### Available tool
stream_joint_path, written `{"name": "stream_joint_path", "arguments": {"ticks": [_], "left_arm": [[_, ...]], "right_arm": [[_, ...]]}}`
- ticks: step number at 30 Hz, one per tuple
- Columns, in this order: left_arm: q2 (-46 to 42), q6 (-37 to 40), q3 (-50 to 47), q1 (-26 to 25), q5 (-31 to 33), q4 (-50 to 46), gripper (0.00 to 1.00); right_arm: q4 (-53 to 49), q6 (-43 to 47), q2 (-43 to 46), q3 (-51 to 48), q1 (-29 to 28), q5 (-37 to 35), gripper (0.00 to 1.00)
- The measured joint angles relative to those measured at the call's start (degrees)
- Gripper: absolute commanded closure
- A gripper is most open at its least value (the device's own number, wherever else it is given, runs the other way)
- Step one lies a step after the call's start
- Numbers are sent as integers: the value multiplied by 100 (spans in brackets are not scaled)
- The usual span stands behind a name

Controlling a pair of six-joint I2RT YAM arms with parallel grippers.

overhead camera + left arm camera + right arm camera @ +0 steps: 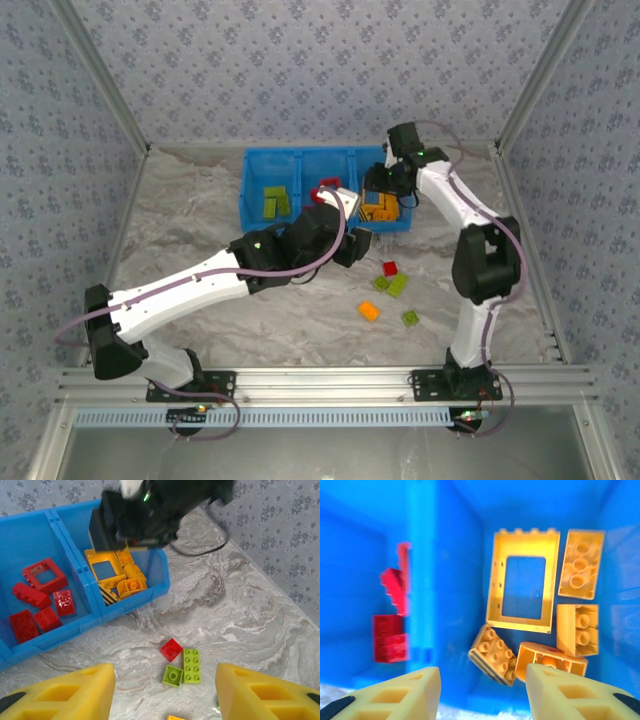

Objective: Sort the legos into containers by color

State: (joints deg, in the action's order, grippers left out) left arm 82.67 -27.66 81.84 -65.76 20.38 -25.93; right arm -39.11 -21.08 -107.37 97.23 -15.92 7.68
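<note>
The blue bin (246,205) stands at the back, with lime green legos (275,201) in its left compartment. Red legos (40,602) lie in the middle compartment and orange-yellow ones (122,575) in the right one. My left gripper (358,243) hangs open and empty just in front of the bin. Below my left gripper (165,672) on the table lie a red brick (171,649), a long lime brick (191,666) and a square lime brick (173,675). My right gripper (381,196) is open over the right compartment. Under my right gripper (482,677) I see a yellow frame (522,582) and yellow bricks (494,654).
An orange brick (369,311) and another lime brick (410,318) lie loose nearer the front. Red bricks (390,630) show blurred beyond the blue divider (420,580). Metal posts and patterned walls close in the marbled table (200,200) on three sides.
</note>
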Motion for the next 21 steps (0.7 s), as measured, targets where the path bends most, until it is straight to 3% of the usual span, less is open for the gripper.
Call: {"name": "stream_joint_path", "arguments": {"ticks": [10,15,21], "left_arm": [[-146,-763,-439,0,-68,-168,45],[-157,-1130,-540,0,-267,-221,45],[380,-935,-507,96,-839,-223,44]], "right_arm": [[-57,210,3386,-1276,-483,-238,45],[-356,275,4964,-2090,-1226,-146,43],[-824,151,6382,-3008,-2164,17,42]]}}
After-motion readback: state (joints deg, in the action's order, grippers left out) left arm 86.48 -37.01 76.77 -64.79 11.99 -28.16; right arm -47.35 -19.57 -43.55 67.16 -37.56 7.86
